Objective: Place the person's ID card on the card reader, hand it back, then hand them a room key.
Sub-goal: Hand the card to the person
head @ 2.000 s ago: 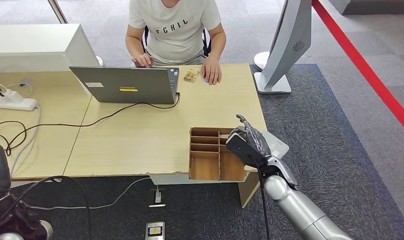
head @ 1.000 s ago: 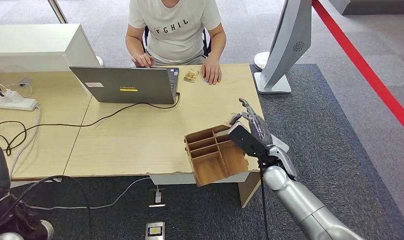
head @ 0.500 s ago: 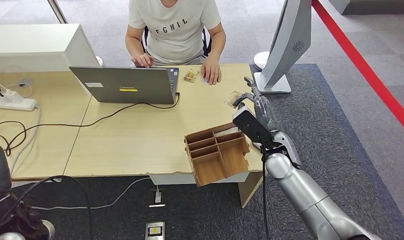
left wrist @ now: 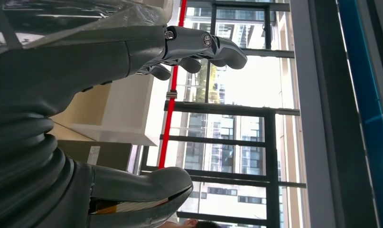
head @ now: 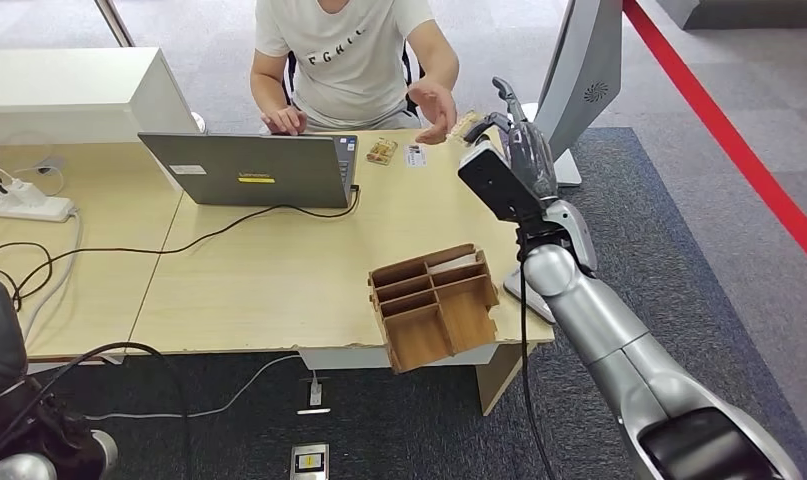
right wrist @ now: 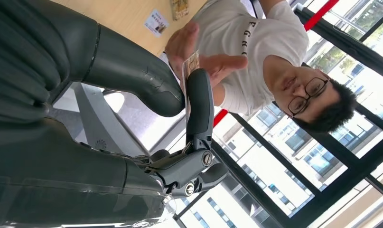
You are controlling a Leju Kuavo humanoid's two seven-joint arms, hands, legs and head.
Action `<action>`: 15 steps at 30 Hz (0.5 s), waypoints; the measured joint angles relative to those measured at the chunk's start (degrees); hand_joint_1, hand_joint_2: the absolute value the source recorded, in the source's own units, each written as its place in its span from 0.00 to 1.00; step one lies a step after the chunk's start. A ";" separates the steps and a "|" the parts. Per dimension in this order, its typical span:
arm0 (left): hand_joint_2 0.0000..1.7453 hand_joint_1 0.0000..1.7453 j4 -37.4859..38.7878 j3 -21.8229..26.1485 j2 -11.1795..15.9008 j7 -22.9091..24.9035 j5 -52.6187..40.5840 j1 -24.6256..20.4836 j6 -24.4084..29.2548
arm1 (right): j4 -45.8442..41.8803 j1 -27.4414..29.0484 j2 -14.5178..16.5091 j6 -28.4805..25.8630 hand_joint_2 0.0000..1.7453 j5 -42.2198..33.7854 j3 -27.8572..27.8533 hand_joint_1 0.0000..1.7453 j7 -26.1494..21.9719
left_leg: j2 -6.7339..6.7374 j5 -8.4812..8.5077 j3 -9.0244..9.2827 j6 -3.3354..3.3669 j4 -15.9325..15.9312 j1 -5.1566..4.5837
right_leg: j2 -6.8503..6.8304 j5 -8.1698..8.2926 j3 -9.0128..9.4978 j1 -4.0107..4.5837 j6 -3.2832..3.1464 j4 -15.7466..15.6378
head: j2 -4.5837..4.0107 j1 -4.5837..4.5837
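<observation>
The room key (right wrist: 191,67) is pinched in your right hand (head: 514,150), raised over the desk's (head: 279,270) far edge, touching the person's open hand (head: 434,105). Your left hand's (left wrist: 132,118) fingers are apart.

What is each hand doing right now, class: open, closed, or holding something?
Left hand: open, holding nothing.
Right hand: holds a card, offered to the person's hand.
</observation>
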 joint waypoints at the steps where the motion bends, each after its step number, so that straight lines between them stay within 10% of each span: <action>1: 1.00 0.00 0.21 -0.22 -0.01 -0.23 0.27 -0.23 0.00 | 0.99 -0.75 0.31 -0.16 1.00 0.05 0.06 1.00 -0.10 | 0.00 0.00 0.00 0.00 0.00 0.00 | 0.00 0.00 0.00 0.00 0.00 0.00 | 0.00 0.00; 15: 1.00 0.00 2.03 -1.22 -0.06 -2.43 2.20 -1.38 0.00 | 11.56 -5.76 4.56 -1.87 1.00 0.87 1.15 1.00 -0.73 | -0.01 0.00 -0.03 0.00 0.00 0.01 | 0.00 -0.01 -0.02 0.01 -0.01 0.02 | 0.00 -0.01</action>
